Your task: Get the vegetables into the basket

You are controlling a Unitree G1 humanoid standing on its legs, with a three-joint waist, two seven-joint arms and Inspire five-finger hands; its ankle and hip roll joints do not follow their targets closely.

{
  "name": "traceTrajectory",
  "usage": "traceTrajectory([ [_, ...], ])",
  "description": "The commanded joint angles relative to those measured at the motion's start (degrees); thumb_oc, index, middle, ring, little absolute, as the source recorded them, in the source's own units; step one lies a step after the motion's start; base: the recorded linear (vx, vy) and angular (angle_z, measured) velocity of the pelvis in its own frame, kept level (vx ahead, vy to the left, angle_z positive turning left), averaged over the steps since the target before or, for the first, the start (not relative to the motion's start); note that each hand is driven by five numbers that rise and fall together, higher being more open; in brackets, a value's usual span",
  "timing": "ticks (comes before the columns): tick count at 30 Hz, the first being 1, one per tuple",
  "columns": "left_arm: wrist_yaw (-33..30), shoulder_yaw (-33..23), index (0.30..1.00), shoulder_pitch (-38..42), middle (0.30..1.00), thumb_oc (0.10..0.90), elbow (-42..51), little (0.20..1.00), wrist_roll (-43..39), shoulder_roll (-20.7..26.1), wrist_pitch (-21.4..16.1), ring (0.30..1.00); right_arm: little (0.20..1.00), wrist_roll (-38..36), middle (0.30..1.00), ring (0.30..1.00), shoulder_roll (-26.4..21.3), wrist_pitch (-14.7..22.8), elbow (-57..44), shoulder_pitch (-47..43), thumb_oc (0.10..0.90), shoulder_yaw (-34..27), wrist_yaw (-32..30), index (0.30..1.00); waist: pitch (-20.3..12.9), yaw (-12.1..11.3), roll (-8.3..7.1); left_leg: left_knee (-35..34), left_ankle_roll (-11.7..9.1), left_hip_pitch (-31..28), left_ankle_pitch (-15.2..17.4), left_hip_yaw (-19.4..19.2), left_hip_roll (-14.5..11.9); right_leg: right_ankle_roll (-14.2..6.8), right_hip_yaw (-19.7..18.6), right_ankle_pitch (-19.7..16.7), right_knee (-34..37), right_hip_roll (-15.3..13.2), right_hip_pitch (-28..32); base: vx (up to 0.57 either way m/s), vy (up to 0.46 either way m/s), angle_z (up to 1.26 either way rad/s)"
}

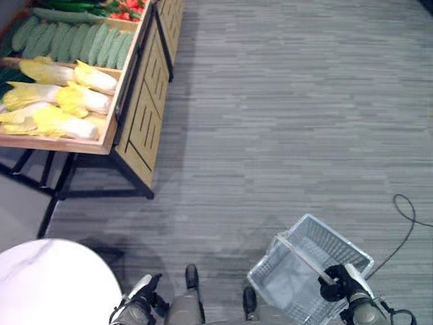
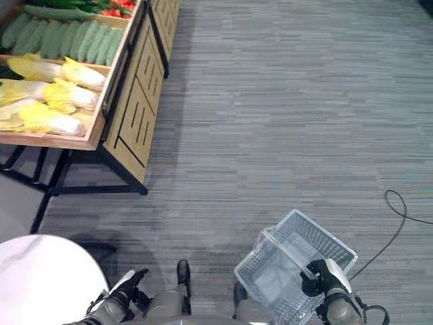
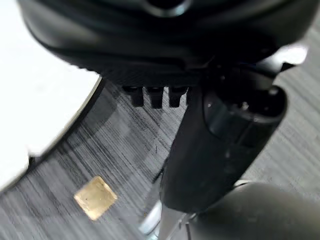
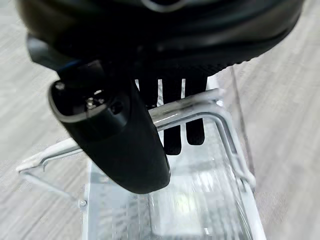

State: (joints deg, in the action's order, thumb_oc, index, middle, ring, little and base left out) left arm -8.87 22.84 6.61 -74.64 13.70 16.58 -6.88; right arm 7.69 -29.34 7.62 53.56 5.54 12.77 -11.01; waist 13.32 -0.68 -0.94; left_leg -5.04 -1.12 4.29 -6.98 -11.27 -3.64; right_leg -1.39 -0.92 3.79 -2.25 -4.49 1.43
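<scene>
While your right hand (image 1: 345,281) sits at the lower right of the left eye view, its fingers (image 4: 172,135) are curled round the metal handle (image 4: 195,107) of the basket (image 1: 308,250), with the thumb (image 4: 107,135) lying along the near side of that bar. You can see the grip most plainly in the right wrist view, where the wire handle passes across the fingers and the pale mesh of the basket hangs beneath them. The basket tilts, its open side facing up toward the camera, and nothing lies in it as far as you can see.

Your left hand (image 1: 143,291) shows at the bottom edge, left of centre, just beside the round white table (image 1: 47,284) in the lower left corner. Its fingers (image 3: 155,95) hang short and loose over the grey floor (image 1: 284,122), holding nothing.

The vegetables are well apart from both hands, in the wooden display stand (image 1: 139,108) at the upper left. Yellow-white cabbages (image 1: 64,101) lie in the nearest tray, a row of pale green gourds (image 1: 71,42) in the tray behind it, and dark green and red produce (image 1: 122,10) at the very top edge.

A small brass-coloured square plate (image 3: 96,197) lies in the floor in the left wrist view.
</scene>
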Motion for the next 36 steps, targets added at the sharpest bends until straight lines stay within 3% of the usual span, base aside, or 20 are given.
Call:
traceTrajectory([
  [1,-1.0,-0.5,1.000,0.2,1.000,0.900,0.7,1.000,-0.3,1.0,-0.9,1.000,0.300,0.5,0.300,0.300,-3.4,2.7,-4.2,-2.6,0.400,-1.4,-1.8,0.300,-3.2,-2.8,-2.57,5.2,-2.4,2.7,1.7,0.4,-1.2,-8.1,-1.2,-4.3,-4.1,-4.5,-0.6,0.10,0.261,-0.29],
  [4,-1.2,-0.1,1.000,0.6,1.000,0.900,1.3,1.000,-0.3,1.6,-1.2,1.000,0.300,0.8,0.300,0.300,-2.9,2.7,-3.6,-4.6,0.400,-0.8,-2.5,0.300,-3.2,-2.8,-3.11,4.3,-1.3,2.2,2.6,-0.9,0.1,-9.7,-2.2,-8.4,-4.5,-5.7,-2.0,0.05,0.198,-0.21],
  [10,-1.8,-0.4,1.000,1.9,1.000,0.900,1.6,1.000,-0.5,2.7,-1.4,1.000,0.300,0.2,0.300,0.300,-1.6,2.7,-1.4,-6.3,0.400,-0.2,-2.9,0.300,-3.4,-2.6,-2.95,1.0,-0.3,0.3,2.5,-1.9,1.7,-11.1,-3.0,-12.0,-6.3,-6.4,-4.0,0.01,0.128,-0.11],
  [24,-1.2,0.2,1.000,1.3,1.000,0.900,1.5,1.000,0.4,2.7,-1.9,1.000,0.300,1.0,0.300,0.300,-1.4,2.8,-0.8,-5.4,0.400,-0.3,-2.9,0.300,-4.2,-2.3,-3.13,0.7,0.6,-1.8,4.4,-2.7,3.8,-12.9,-3.9,-17.9,-5.4,-7.7,-3.1,0.03,0.057,-0.08],
  [28,-1.1,0.2,1.000,1.1,1.000,0.900,1.8,1.000,0.4,2.8,-1.8,1.000,0.300,1.2,0.300,0.300,-1.6,2.7,-1.1,-6.1,0.400,0.0,-3.0,0.300,-3.9,-2.6,-2.89,0.7,1.3,-2.0,4.8,-3.1,4.0,-13.2,-4.2,-20.2,-8.8,-7.7,-4.8,-0.02,0.060,-0.17],
  [29,-1.0,0.1,1.000,1.3,1.000,0.900,2.2,1.000,0.3,2.9,-1.8,1.000,0.300,1.3,0.300,0.300,-1.7,2.7,-1.8,-6.4,0.400,0.2,-3.0,0.300,-2.9,-2.4,-1.79,0.8,1.8,-2.2,5.0,-2.9,3.5,-12.4,-4.0,-20.0,-14.6,-6.7,-7.1,-0.04,0.109,-0.11],
  [32,-1.4,0.2,1.000,2.2,1.000,0.900,2.1,1.000,-0.1,2.9,-1.6,1.000,0.300,1.2,0.300,0.300,-1.6,3.0,-1.1,-7.3,0.400,0.9,-3.3,0.300,-1.5,-1.9,-0.63,0.9,2.1,-4.1,5.9,-3.0,3.2,-10.9,-2.0,-17.8,-19.6,-5.3,-11.9,0.04,0.144,-0.19],
  [34,-1.9,0.1,1.000,3.0,1.000,0.900,1.2,1.000,-0.5,3.0,-1.5,1.000,0.300,1.7,0.300,0.300,-1.5,3.2,-1.4,-7.6,0.400,1.7,-3.6,0.300,-0.4,-0.9,-0.12,0.8,1.6,-6.2,6.2,-2.8,2.9,-9.5,0.6,-12.4,-16.6,-3.5,-16.7,0.14,0.018,0.19],
  [36,-2.1,0.3,1.000,3.8,1.000,0.900,0.8,1.000,0.0,2.6,-1.3,1.000,0.300,1.8,0.300,0.300,-2.1,3.5,-2.7,-7.9,0.400,1.9,-4.3,0.300,0.7,0.7,-0.57,0.9,0.8,-8.0,7.3,-1.6,3.5,-9.8,-0.3,-12.4,-9.9,-2.5,-18.8,0.24,-0.077,0.27],
])
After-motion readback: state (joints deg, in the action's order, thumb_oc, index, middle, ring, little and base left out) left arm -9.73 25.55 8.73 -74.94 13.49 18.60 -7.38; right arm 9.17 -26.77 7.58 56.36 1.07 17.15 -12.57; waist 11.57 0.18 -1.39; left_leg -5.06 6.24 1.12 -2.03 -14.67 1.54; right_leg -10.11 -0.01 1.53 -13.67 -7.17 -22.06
